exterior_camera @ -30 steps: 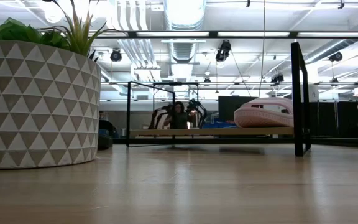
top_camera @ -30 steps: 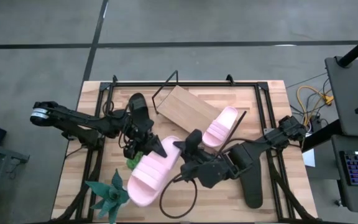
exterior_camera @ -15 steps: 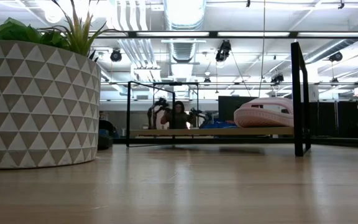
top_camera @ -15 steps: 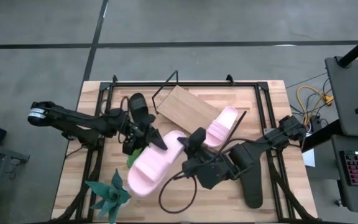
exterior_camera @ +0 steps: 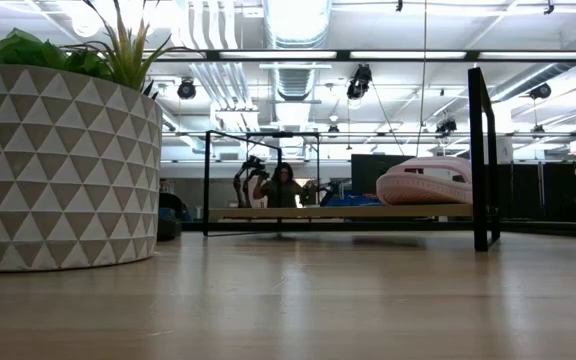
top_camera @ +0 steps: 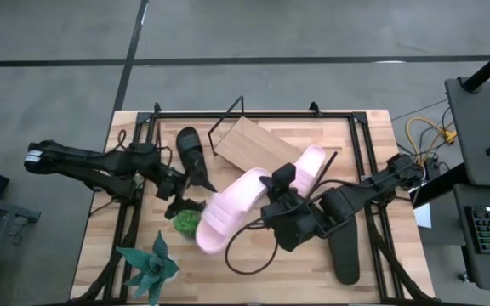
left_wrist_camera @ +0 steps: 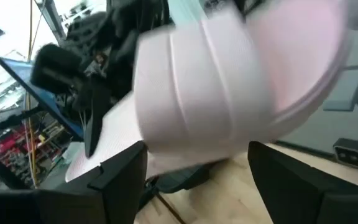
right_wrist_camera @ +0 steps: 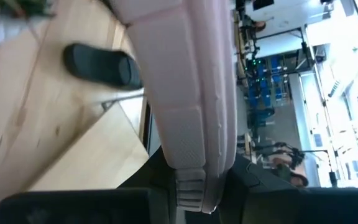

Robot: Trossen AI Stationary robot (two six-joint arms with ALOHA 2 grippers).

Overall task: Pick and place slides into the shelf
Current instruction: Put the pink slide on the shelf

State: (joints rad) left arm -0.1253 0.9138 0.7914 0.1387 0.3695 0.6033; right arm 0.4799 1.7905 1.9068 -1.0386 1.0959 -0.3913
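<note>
My right gripper point(top_camera: 272, 194) is shut on a pale pink slide point(top_camera: 230, 212) in the middle of the table, just near of the shelf point(top_camera: 253, 146). The second pink slide point(top_camera: 304, 170) lies on the shelf board's right part and shows in the low view point(exterior_camera: 423, 180). One black slide point(top_camera: 190, 149) lies on the table left of the shelf. The other black slide point(top_camera: 344, 246) lies at the near right. My left gripper point(top_camera: 182, 197) is open and empty at the held slide's left end; its fingers stand apart before the strap point(left_wrist_camera: 185, 93). My right gripper pinches the pink slide's sole at its far right end point(right_wrist_camera: 194, 155) between its two fingers point(right_wrist_camera: 160, 186), coming from the table's right side. The slide stretches away from the fingers toward the near left, face up. It looks lifted off the table.
A potted plant point(top_camera: 150, 265) in a patterned pot point(exterior_camera: 58, 170) stands at the near left corner, and a small green plant point(top_camera: 185, 223) lies beside the held slide's free end. A black cable loop point(top_camera: 245, 259) lies near the front. Black frame rails point(top_camera: 134, 212) run along both table sides.
My right gripper has carried the pink slide toward the table's far right, toward the shelf, and the slide has turned more lengthwise along that line. My left gripper has drawn back toward the table's left edge, away from the slide.
</note>
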